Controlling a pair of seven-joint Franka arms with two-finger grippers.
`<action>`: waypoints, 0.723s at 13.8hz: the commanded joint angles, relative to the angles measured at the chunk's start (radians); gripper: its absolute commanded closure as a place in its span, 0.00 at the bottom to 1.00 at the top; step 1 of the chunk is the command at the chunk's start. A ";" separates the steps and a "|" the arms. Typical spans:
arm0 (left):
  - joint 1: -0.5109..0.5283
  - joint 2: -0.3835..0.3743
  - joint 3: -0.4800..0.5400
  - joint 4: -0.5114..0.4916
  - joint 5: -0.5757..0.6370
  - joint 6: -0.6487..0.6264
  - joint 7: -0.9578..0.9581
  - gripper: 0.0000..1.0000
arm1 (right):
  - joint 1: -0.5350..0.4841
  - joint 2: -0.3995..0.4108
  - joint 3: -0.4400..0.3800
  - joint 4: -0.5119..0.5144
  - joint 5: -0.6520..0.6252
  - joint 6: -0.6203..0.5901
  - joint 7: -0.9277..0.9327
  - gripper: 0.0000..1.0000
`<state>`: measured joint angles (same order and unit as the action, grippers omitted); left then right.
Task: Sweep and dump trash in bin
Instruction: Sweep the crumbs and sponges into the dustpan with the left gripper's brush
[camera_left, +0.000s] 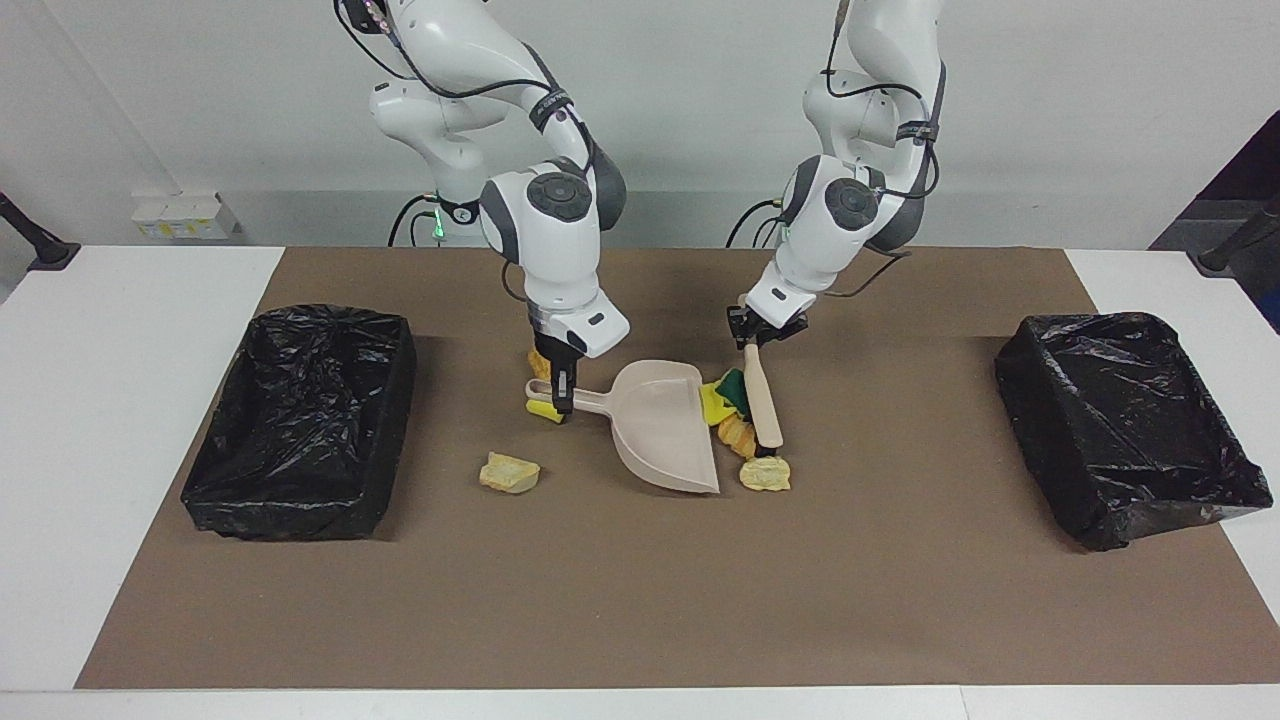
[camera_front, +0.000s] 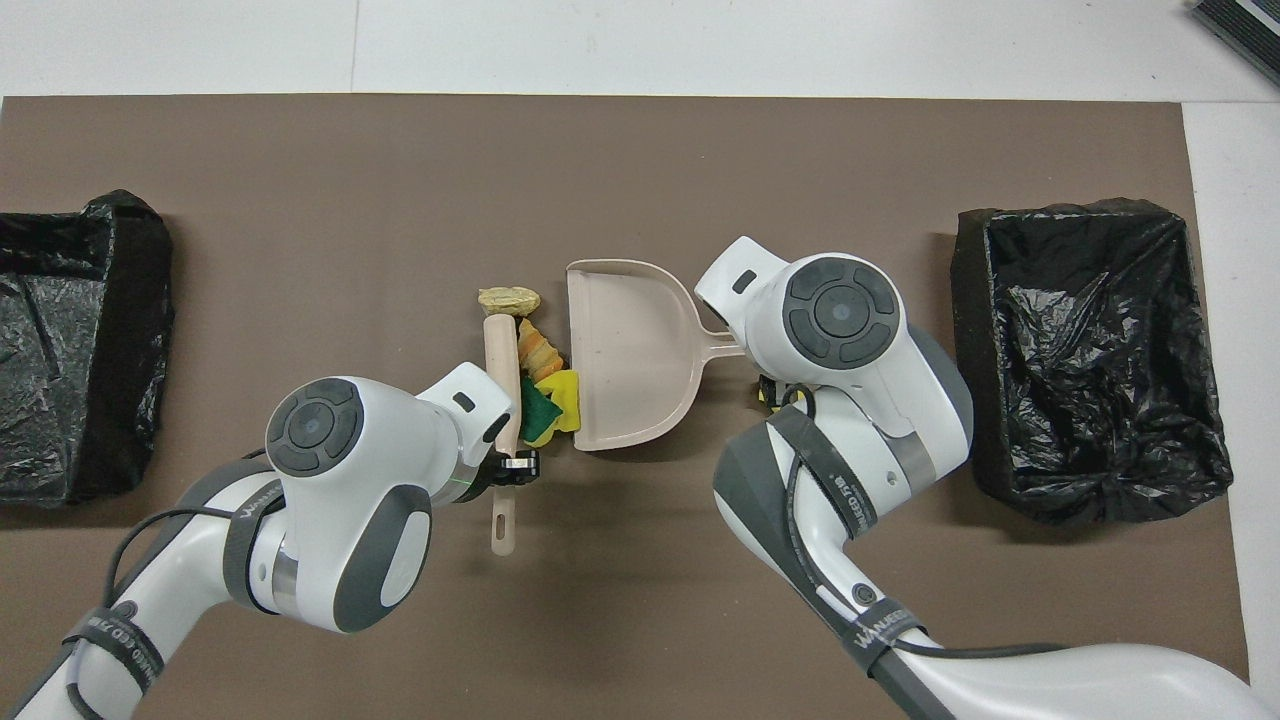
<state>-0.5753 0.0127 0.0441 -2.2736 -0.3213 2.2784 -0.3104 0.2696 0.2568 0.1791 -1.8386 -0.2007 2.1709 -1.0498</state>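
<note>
While the sweep is in hand, the scene is being read across the facing view, from the right arm's end of the table. At the nine o'clock edge of the brown mat (camera_left: 640, 600), a black-lined bin (camera_left: 330, 318) is being kept open and well apart from the work, ready for dumping. A loose tan chunk (camera_left: 509, 473) is lying at the dustpan's eight o'clock, uncollected. The right gripper (camera_left: 562, 395) is being kept clenched on the handle of the dustpan (camera_left: 660, 430), so that the pan is being braced flat with its mouth toward three o'clock; a yellow piece (camera_left: 540, 410) and an orange piece (camera_left: 538, 358) are lying just beside that handle. At the mouth, four scraps of the trash (camera_left: 737, 432) are being crowded against the lip, none yet seen inside; the tan one (camera_left: 765, 475) is sitting at the brush head's six o'clock and looks likely to slip past. The brush (camera_left: 765, 405) is being gripped near its upper handle by the left gripper (camera_left: 755, 335), closed tight, bristles down on the mat. At three o'clock a second bin (camera_left: 1100, 322) is standing.
</note>
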 joint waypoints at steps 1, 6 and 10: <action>-0.066 0.033 0.011 0.077 -0.057 -0.011 -0.009 1.00 | -0.004 -0.002 0.007 -0.004 -0.002 0.033 0.020 1.00; -0.101 0.026 -0.003 0.160 -0.073 -0.014 -0.091 1.00 | -0.004 -0.002 0.007 -0.004 -0.002 0.033 0.019 1.00; -0.051 0.009 0.011 0.190 -0.047 -0.074 -0.118 1.00 | -0.007 -0.002 0.007 -0.007 -0.002 0.032 0.017 1.00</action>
<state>-0.6599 0.0335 0.0427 -2.1013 -0.3782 2.2580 -0.4156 0.2695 0.2574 0.1794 -1.8386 -0.2006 2.1797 -1.0487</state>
